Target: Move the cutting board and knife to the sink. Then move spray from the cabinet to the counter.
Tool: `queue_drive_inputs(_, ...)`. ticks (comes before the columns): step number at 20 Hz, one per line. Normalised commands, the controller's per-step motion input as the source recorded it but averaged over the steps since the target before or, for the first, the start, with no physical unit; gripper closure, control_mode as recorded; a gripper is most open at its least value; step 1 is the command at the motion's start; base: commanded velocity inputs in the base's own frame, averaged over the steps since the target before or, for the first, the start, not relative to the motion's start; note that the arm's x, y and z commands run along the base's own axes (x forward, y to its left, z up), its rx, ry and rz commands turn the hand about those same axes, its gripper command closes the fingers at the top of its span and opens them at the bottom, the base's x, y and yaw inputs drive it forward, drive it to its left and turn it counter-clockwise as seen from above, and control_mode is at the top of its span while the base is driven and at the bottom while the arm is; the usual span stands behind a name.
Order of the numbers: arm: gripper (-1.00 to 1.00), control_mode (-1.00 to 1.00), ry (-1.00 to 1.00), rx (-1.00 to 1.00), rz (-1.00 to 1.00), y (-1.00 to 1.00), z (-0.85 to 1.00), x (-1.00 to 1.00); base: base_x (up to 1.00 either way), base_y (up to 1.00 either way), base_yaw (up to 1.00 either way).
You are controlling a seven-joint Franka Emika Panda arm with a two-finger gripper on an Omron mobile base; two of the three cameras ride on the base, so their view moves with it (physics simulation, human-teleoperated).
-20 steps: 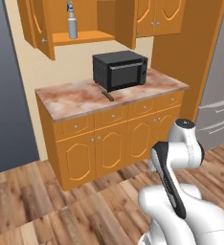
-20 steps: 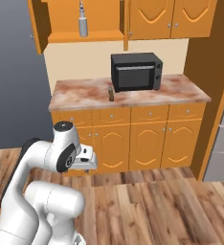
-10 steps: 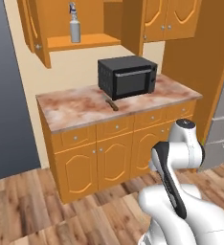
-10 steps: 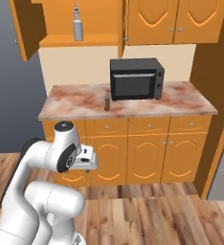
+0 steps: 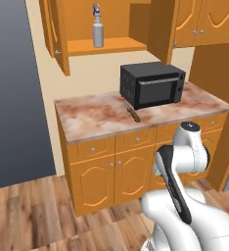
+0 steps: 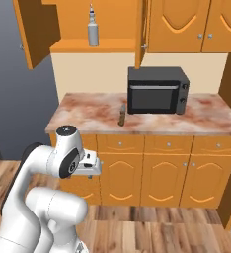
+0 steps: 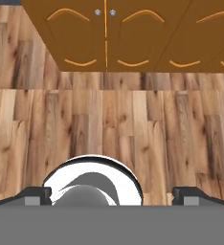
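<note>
- Gripper (image 7: pixel 112 196): seen in hand view pointing down at the wood-plank floor (image 7: pixel 109 124); the 2 dark tips sit wide apart at bottom edge, jaws spread, nothing betw. them. In right base view it's tucked low in front of the base cabinets (image 6: pixel 147 173), beside the folded white arm (image 6: pixel 63 158).
- Floor: brown planks w/ visible grain, mixed light/dark boards.
- Cabinet (image 5: pixel 106 24): orange wood wall unit, doors swung open, flat inner shelf; arched panels + small silver knobs on the neighbouring doors.
- Base cabinets: same orange wood, arched-panel doors, drawer row above, small round silver knobs.
- Counter (image 5: pixel 97 115): marbled stone top, reddish-brown w/ cream patches, smooth, rectangular, over the base cabinets.
- Microwave (image 5: pixel 152 84): black boxy unit w/ dark glass door, standing on counter toward its right/back.
- Spray (image 5: pixel 98 32): small pale grey cylinder, narrow neck, blue-tipped nozzle; stands upright on the cabinet shelf, left part of the open bay. Also in right base view (image 6: pixel 93 27), same spot.
- Knife (image 5: pixel 133 115): short, brown wood handle, grey blade hard to make out at this size; lies flat on counter just in front of the microwave's left corner, well apart from the gripper. In right base view (image 6: pixel 122 116) it lies lengthwise front-to-back, just left of the microwave.
</note>
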Motion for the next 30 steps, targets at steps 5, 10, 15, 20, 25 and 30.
queue_drive_inputs(5, -1.00, 1.00, 0.00, 0.00, 0.00, 0.00, 0.00, 0.00, 0.63, 0.00, 0.10)
queue_drive_inputs(10, -1.00, 1.00, 0.00, 0.00, 0.00, 0.00, 0.00, 0.00, 0.56, 0.00, 0.07)
queue_drive_inputs(15, -1.00, 1.00, 0.00, 0.00, 0.00, 0.00, 0.00, 0.00, 0.64, 0.00, 0.03)
queue_drive_inputs(20, -1.00, 1.00, 0.00, 0.00, 0.00, 0.00, 0.00, 0.00, 0.65, -0.06, 0.00)
queue_drive_inputs(25, -1.00, 1.00, 0.00, 0.00, 0.00, 0.00, 0.00, 0.00, 0.61, -0.08, 0.00)
queue_drive_inputs(30, -1.00, 1.00, 0.00, 0.00, 0.00, 0.00, 0.00, 0.00, 0.55, -0.04, 0.00)
